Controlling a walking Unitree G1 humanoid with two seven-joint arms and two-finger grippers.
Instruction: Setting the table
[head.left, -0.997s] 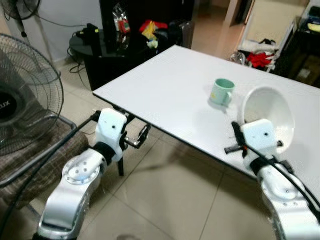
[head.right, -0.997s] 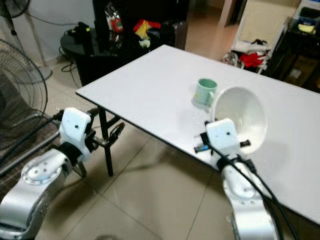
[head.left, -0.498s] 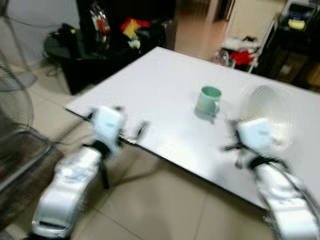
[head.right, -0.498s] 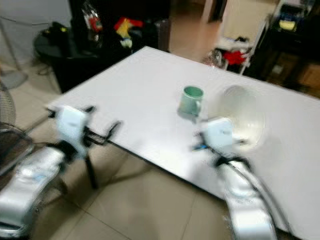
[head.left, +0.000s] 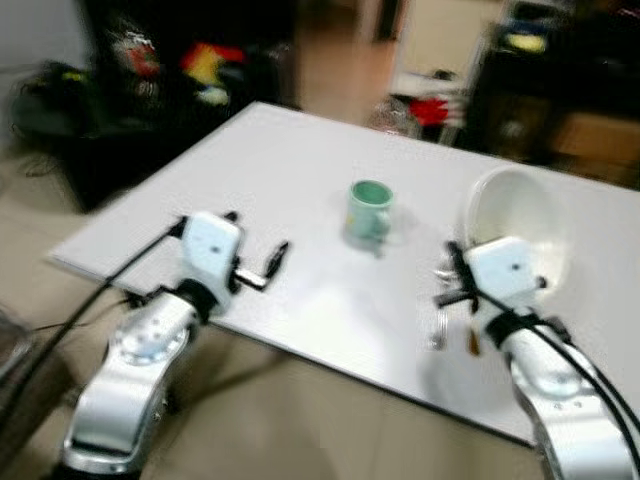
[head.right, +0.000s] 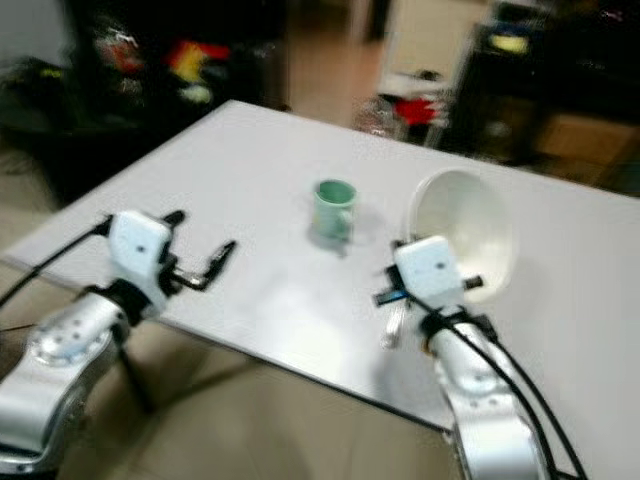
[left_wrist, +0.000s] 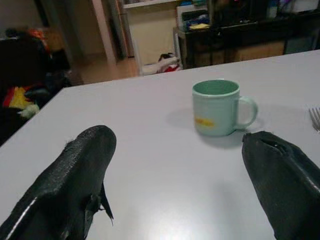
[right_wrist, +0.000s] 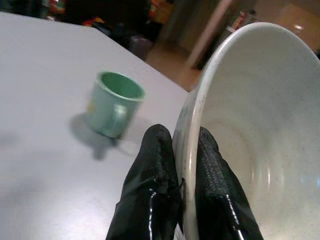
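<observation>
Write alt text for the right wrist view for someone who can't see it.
The right gripper pinches the rim of a large white speckled bowl between its two black fingers, holding it tilted above a white table. A mint-green mug stands on the table beyond.

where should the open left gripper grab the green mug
Across the body of the green mug, coming level from the left gripper side. It stands upright, its handle sticks out sideways in the left wrist view, and both plain sides are free, so the open fingers can close around it.
</observation>
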